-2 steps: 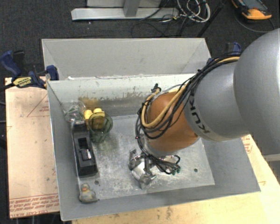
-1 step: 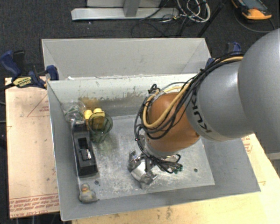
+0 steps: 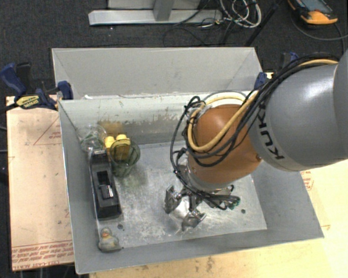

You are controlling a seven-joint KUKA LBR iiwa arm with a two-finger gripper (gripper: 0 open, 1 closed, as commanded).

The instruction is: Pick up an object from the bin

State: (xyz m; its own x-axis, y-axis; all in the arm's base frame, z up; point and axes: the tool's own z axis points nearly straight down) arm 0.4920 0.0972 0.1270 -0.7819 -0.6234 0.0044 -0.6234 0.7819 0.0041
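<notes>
My gripper (image 3: 182, 209) hangs low over the bin floor, right of the middle and close to the front wall, just under the arm's orange dome. No loose thing lies right beneath it that I can make out. The nearest thing is a black tape dispenser (image 3: 104, 188) lying lengthwise along the left wall. Behind it stands a clear glass cup (image 3: 123, 153) with yellow pieces inside. A small clear thing with a yellow spot (image 3: 108, 240) rests in the front left corner.
A crumpled clear plastic piece (image 3: 91, 139) sits in the back left corner beside the cup. The arm and its cables cover the bin's right half. Bare floor lies between the dispenser and the gripper.
</notes>
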